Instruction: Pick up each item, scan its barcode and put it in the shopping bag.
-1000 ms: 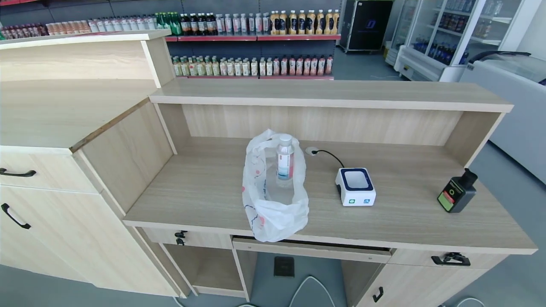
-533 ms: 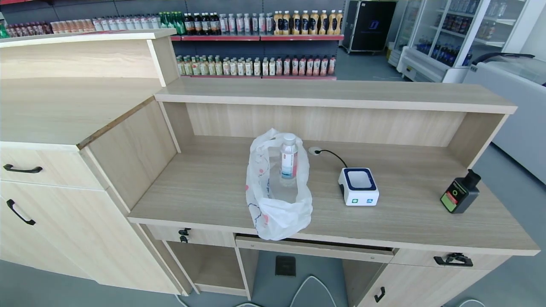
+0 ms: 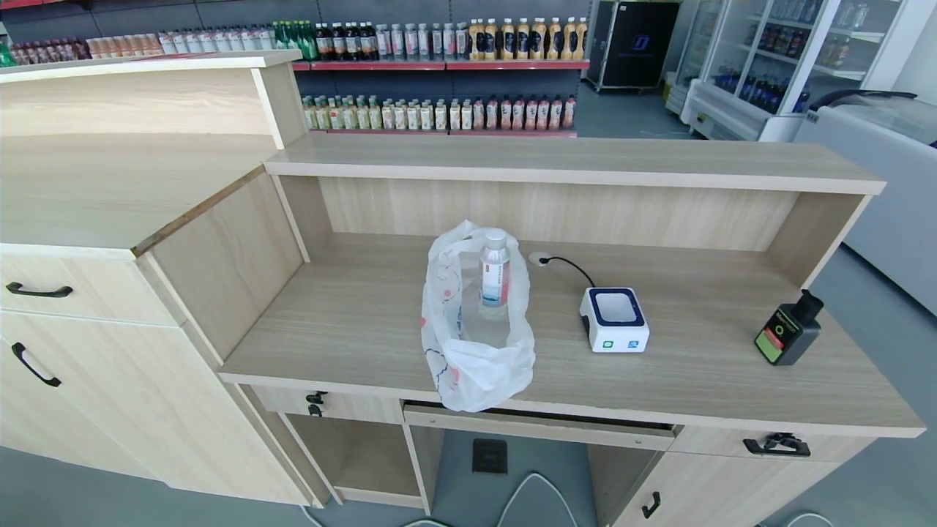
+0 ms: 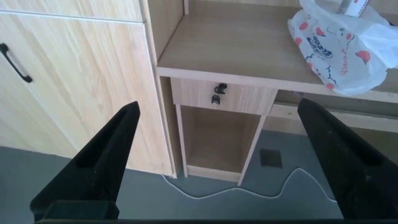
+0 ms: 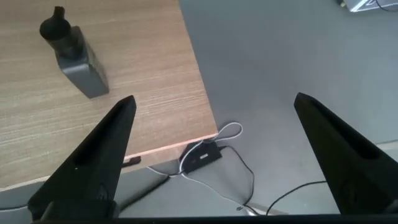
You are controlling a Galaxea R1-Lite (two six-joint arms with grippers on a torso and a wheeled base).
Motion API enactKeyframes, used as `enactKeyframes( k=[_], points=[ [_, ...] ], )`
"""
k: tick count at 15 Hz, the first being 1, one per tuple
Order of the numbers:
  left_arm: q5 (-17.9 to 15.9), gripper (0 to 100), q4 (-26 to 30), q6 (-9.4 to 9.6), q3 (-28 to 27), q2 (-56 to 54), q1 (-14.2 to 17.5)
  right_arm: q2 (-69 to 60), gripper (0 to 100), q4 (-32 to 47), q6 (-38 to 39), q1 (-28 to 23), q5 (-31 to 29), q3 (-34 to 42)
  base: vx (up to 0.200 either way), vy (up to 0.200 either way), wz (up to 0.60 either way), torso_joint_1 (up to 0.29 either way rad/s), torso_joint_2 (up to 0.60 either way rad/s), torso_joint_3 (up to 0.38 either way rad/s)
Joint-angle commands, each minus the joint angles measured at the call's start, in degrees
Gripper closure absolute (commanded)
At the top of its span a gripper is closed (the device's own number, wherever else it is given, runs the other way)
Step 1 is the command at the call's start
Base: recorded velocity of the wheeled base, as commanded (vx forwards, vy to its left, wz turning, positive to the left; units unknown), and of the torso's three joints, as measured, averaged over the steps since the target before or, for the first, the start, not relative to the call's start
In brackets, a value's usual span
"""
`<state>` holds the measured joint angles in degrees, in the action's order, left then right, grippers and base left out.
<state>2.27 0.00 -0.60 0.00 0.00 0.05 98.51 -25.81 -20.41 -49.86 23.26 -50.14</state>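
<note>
Change: head view shifted slightly; nothing displaced on the tabletop.
Bag: white printed plastic shopping bag [image 3: 476, 351] lies open on the light wooden tabletop [image 3: 351, 322].
Water: clear plastic water bottle [image 3: 495, 274] stands upright inside the bag.
Scanner: white square barcode scanner [image 3: 615, 320] is near the bag.
Black bottle: black flat bottle with red-green label [image 3: 787, 331] stands well apart from the scanner.
Left tool [image 4: 217, 102]: fingers apart, below the tabletop's front edge.
Right tool [image 5: 214, 97]: fingers apart, over the tabletop's corner.

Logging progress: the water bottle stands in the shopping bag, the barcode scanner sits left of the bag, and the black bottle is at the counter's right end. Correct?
Not quite. In the head view the barcode scanner sits right of the shopping bag, not left. The rest holds: the water bottle stands in the bag, the black bottle at the counter's right end.
</note>
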Motion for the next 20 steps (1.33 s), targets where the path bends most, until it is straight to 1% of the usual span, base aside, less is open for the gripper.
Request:
enactKeyframes(
  k=[1, 3, 4, 6, 8, 12, 18, 20],
  points=[
    [0.02, 0, 0.00, -0.02, 0.00, 0.00, 0.04, 6.61, 0, -0.47, -1.04, 1.17, 1.79, -4.00, 0.000, 0.000, 0.00, 0.000, 0.00, 0.000],
    [0.02, 0, 0.00, -0.02, 0.00, 0.00, 0.04, 8.45, 0, -0.56, -1.65, 1.87, 2.49, -5.67, 0.000, 0.000, 0.00, 0.000, 0.00, 0.000],
    [0.02, 0, 0.00, -0.02, 0.00, 0.00, 0.04, 10.38, 0, -0.65, -2.09, 3.98, 3.02, -7.52, 0.000, 0.000, 0.00, 0.000, 0.00, 0.000],
    [0.02, 0, 0.00, -0.02, 0.00, 0.00, 0.04, 12.85, 0, -2.76, -2.09, 6.18, 3.20, -8.75, 0.000, 0.000, 0.00, 0.000, 0.00, 0.000],
    [0.02, 0, 0.00, -0.02, 0.00, 0.00, 0.04, 14.87, 0, -5.57, -2.18, 8.38, 3.20, -8.57, 0.000, 0.000, 0.00, 0.000, 0.00, 0.000],
    [0.02, 0, 0.00, -0.02, 0.00, 0.00, 0.04, 17.15, 0, -6.27, -2.27, 11.98, 3.20, -8.04, 0.000, 0.000, 0.00, 0.000, 0.00, 0.000],
    [0.02, 0, 0.00, -0.02, 0.00, 0.00, 0.04, 20.84, 0, -9.26, -3.32, 13.56, 3.20, -7.96, 0.000, 0.000, 0.00, 0.000, 0.00, 0.000],
    [0.02, 0, 0.00, -0.02, 0.00, 0.00, 0.04, 22.16, 0, -10.67, -3.50, 14.18, 4.16, -8.04, 0.000, 0.000, 0.00, 0.000, 0.00, 0.000]
  ],
)
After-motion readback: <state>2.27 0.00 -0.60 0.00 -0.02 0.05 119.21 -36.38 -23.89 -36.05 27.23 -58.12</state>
